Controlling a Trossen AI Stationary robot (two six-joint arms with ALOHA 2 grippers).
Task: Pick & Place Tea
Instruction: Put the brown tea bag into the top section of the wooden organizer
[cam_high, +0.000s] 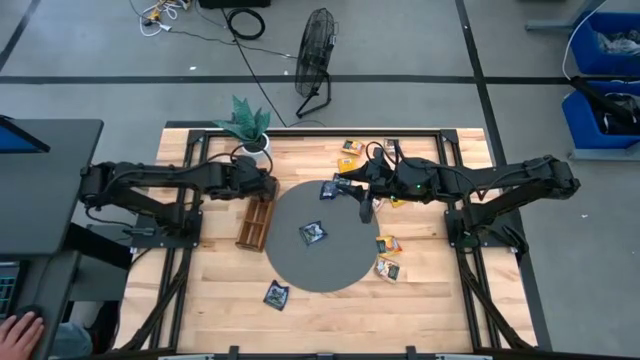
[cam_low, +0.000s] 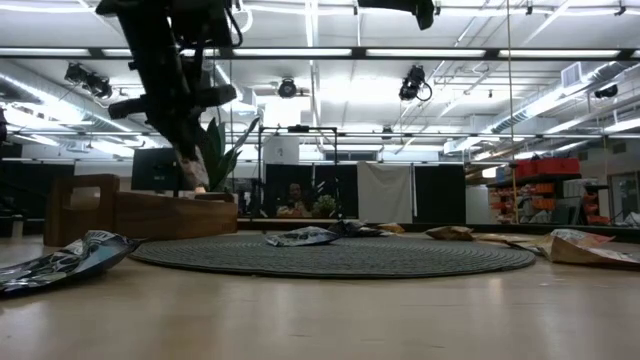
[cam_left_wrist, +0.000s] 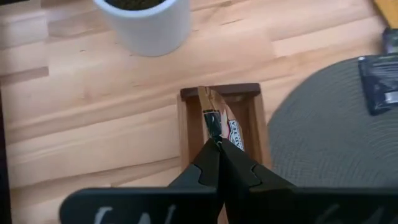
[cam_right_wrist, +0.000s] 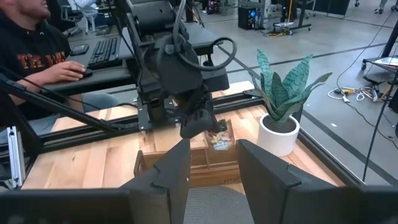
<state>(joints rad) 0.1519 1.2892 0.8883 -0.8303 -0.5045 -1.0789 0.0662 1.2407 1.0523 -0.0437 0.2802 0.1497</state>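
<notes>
While the left gripper (cam_left_wrist: 219, 144) hangs over the far end of the wooden tray (cam_high: 256, 222) left of centre in the high view, its fingers are pinching a tea sachet (cam_left_wrist: 217, 118) edge-on, so this looks like the placing step. Next it'd need to lower the sachet into a slot and let go. Right gripper (cam_high: 364, 213) waits over the mat's (cam_high: 330, 262) upper right edge, fingers partly open, nothing held. More sachets (cam_high: 313, 233) lie around the table (cam_high: 420, 300).
</notes>
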